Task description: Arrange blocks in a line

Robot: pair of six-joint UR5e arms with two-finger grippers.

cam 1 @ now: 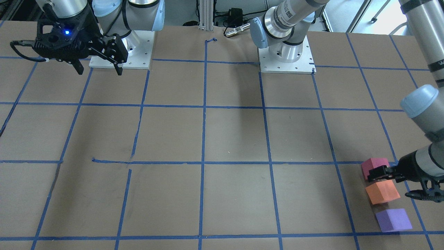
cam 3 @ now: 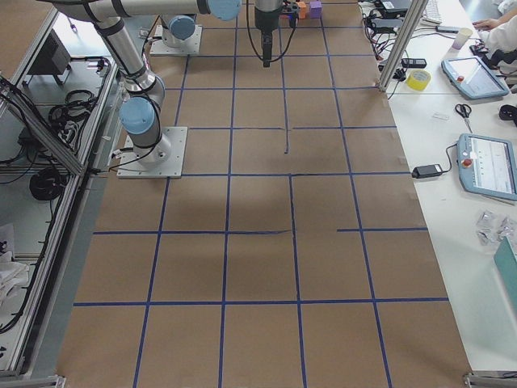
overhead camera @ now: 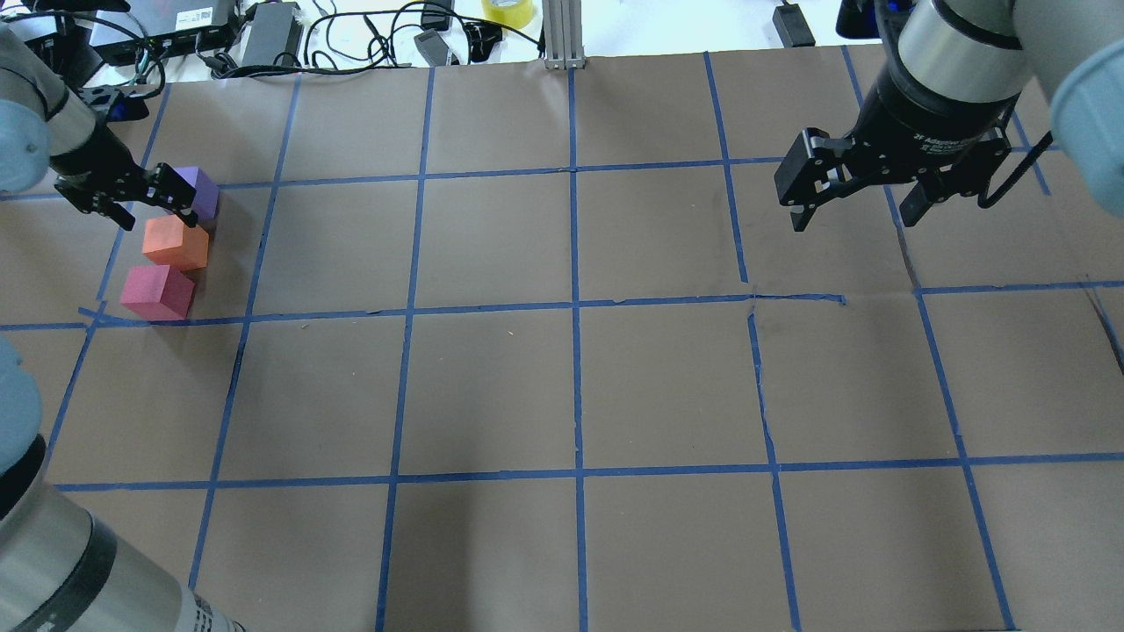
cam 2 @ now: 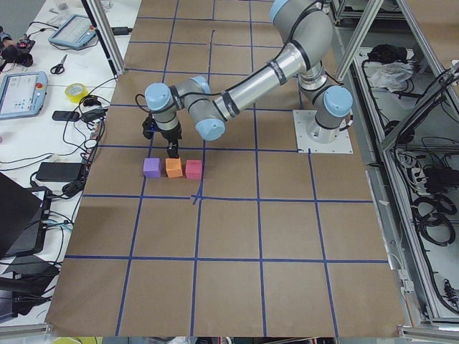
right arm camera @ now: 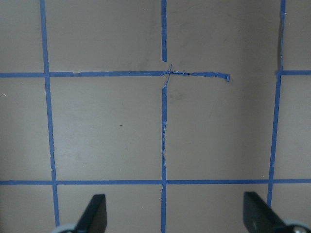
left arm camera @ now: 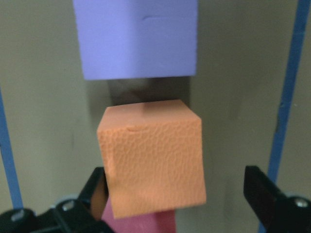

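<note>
**While 3 blocks sit in a row, both grippers are open**

When you look down from the overhead view, the 3 blocks are in the upper left of the frame, on the brown table (overhead camera: 571, 395) with blue tape lines. They make 1 short row that leans a little. The purple block (overhead camera: 200, 190) is at the top. The orange block (overhead camera: 176, 244) is in the middle. The pinkish-red block (overhead camera: 156, 292) is at the bottom, next to a blue line crossing. A small bit of table shows between purple and orange. Orange and pinkish-red are just beside each other.

The left gripper (overhead camera: 155, 215) is right over the row, near the orange block. Its 2 fingers are spread wide and it is not holding anything. From the left wrist view, the orange block is between the 2 fingers, closer to the one at the lower left of the frame.

The right gripper (overhead camera: 852, 224) is in the upper right of the overhead view, well apart from the blocks. Its fingers are spread wide too, with only bare table under them.
</note>
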